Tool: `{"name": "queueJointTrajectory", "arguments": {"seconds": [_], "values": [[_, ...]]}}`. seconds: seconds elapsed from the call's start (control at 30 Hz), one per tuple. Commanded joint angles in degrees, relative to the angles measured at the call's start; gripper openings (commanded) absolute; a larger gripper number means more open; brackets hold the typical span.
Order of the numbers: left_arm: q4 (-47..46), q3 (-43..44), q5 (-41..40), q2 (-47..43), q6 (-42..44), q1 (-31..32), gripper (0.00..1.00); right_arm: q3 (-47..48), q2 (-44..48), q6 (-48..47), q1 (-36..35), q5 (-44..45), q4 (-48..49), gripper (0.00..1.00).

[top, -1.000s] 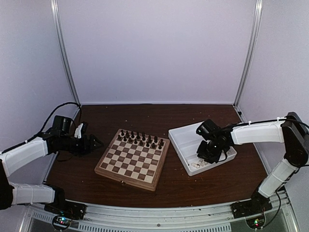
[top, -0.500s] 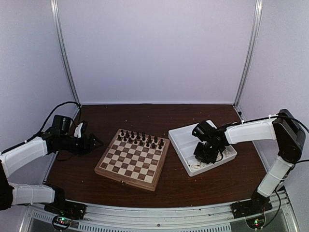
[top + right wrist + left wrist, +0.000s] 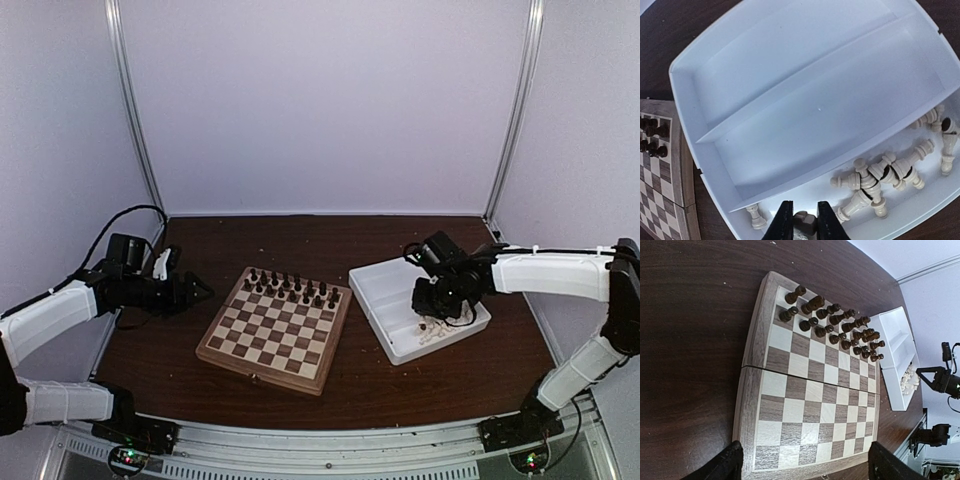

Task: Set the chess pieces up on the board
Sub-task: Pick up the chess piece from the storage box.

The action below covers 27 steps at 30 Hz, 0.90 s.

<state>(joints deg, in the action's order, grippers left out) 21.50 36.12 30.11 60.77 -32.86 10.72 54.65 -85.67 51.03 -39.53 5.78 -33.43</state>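
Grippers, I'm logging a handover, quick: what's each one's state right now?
Left gripper: open, empty.
Right gripper: closed on what looks like a chess piece.

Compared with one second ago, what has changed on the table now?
The right fingers closed on a cream piece in the tray, and that arm shifted slightly rightward. The left fingers stayed open beside the board; the dark pieces on it did not move.

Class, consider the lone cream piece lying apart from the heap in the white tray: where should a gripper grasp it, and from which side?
Probably its narrow waist, from straight above: the lone piece seems to lie flat, clear of the heap, near the tray wall.
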Motion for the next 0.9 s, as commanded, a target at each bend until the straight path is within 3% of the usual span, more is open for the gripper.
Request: {"name": "queueJointTrajectory", "arguments": {"seconds": [0.0,0.2,0.33,0.47,0.87], "values": [[-3.69,0.43,2.64,-1.43,0.29,0.35,0.86,-3.76,5.76,-9.79,-0.72,4.39,9.0,0.17],[-6.23,-0.29,5.17,-1.98,-0.23,0.35,0.86,-9.19,11.28,-17.52,-0.81,6.11,17.95,0.18],[-9.63,-1.81,8.13,-2.5,-1.29,0.35,0.87,-12.7,12.41,-20.87,-0.8,2.23,23.96,0.19],[-14.05,-2.81,11.43,-2.32,-2.61,1.26,0.87,-15.49,13.19,-21.67,-0.76,-1.96,29.82,0.19],[-14.31,-1.14,10.47,-1.22,-1.94,4.84,0.87,-20.48,7.84,-19.83,-0.75,-7.42,40.78,0.19]]}}
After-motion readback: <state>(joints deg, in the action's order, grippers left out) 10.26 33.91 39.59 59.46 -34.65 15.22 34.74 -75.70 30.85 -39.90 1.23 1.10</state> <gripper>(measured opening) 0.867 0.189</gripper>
